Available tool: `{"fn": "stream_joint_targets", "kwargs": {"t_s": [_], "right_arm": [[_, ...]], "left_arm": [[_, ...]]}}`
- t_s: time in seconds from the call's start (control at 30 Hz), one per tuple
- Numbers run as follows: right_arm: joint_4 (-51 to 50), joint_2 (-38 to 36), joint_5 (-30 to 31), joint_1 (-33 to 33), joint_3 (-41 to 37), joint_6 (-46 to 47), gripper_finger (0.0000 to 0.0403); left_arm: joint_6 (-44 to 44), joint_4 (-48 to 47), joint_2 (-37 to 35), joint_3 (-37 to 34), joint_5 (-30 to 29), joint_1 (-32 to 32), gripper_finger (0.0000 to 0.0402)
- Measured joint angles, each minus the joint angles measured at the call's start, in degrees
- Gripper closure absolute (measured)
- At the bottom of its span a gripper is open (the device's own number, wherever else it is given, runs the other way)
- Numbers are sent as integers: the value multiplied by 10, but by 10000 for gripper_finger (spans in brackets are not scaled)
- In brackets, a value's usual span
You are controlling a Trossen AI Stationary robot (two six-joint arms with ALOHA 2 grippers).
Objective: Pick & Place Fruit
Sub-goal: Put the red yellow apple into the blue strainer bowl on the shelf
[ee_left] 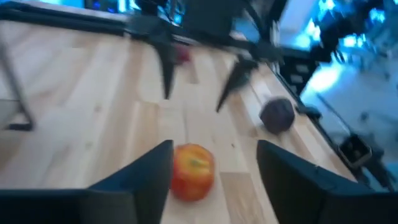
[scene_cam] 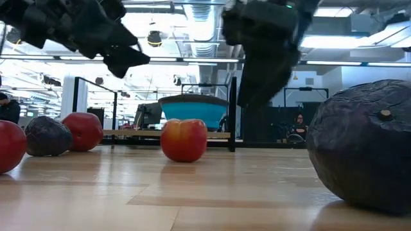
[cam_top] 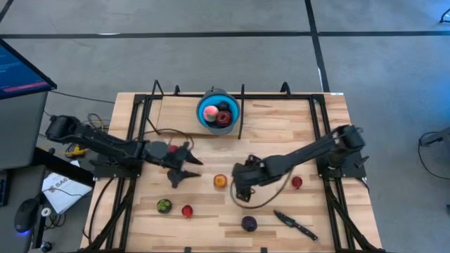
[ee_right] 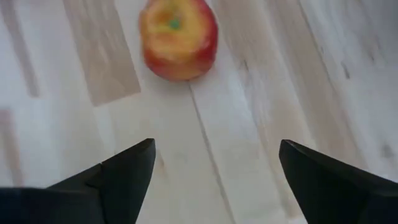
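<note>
Two arms meet over a wooden table (cam_top: pixel 274 126), both claws spread wide and empty around one orange apple (cam_top: pixel 220 181). From above, the left gripper (cam_top: pixel 184 171) sits just left of the apple and the right gripper (cam_top: pixel 240 191) just right of it, neither touching. The right wrist view shows the apple (ee_right: pixel 178 38) ahead of its parted fingers (ee_right: pixel 124 171), bare wood between them. The left wrist view catches the same apple (ee_left: pixel 192 172) between its own fingers (ee_left: pixel 149 171), with a dark purple fruit (ee_left: pixel 277 116) farther off.

The overhead camera shows the blue bowl (cam_top: pixel 219 111) at the table's far edge, already holding a pink piece and darker ones, and the knife (cam_top: pixel 296 224) near the front edge. It also places a green fruit (cam_top: pixel 164 205), a red one (cam_top: pixel 187 210), the purple fruit (cam_top: pixel 249 223) along the front, and another red (cam_top: pixel 297 183) at right.

The table-level view shows the apple (scene_cam: pixel 183 140) resting on the wood, the bowl (scene_cam: pixel 192 110) behind it.
</note>
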Motion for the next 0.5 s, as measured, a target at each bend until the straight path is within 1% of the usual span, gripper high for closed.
{"fn": "stream_joint_targets", "kwargs": {"t_s": [0.1,0.2,0.33,0.37,0.5], "right_arm": [[122,-54,16,8,-106,23,69],[201,-91,77,17,-180,73,69],[248,-120,171,41,-246,146,70],[249,-129,203,50,-260,166,70],[286,-131,300,85,-289,225,70]], "left_arm": [[24,0,73,46,2,-19,140],[41,-1,152,100,2,-26,114],[69,-4,246,164,7,-26,82],[71,-1,266,177,8,-24,74],[74,-1,322,207,10,-15,48]]}}
